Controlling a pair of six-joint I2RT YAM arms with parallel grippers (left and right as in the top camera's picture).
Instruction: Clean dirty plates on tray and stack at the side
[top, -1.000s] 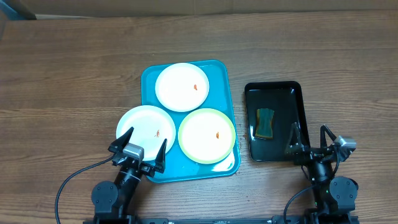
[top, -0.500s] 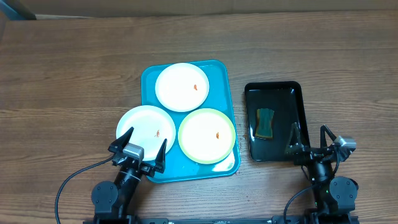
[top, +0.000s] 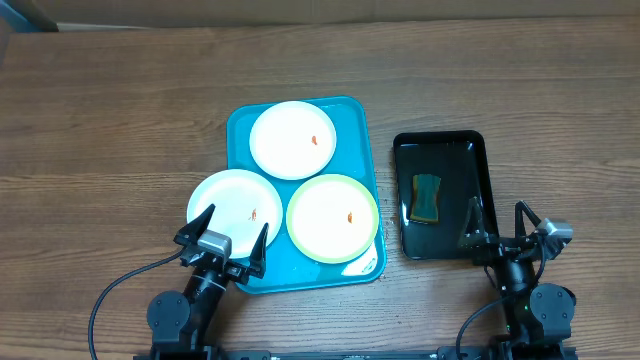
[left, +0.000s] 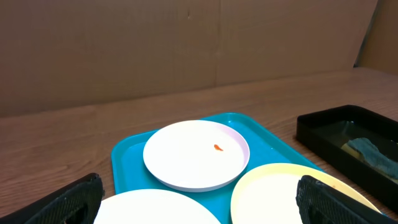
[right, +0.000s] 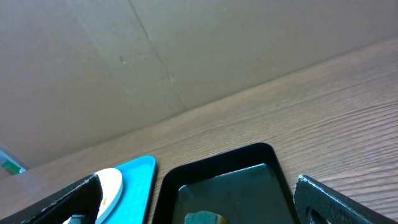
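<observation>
The turquoise tray (top: 240, 125) holds three plates. A white plate (top: 285, 150) with an orange smear lies at the far end; it also shows in the left wrist view (left: 186, 155). A second white plate (top: 230, 195) overhangs the tray's left edge. A yellow-green plate (top: 325, 225) with a green rim lies at the right front, also visible in the left wrist view (left: 273, 190). My left gripper (top: 222, 232) is open and empty at the tray's near left corner. My right gripper (top: 500, 222) is open and empty at the near end of the black tray.
A glossy black tray (top: 455, 150) stands right of the turquoise tray, with a green-yellow sponge (top: 427, 197) in it. It shows in the right wrist view (right: 249, 158). A cardboard wall (left: 186, 43) rises behind the table.
</observation>
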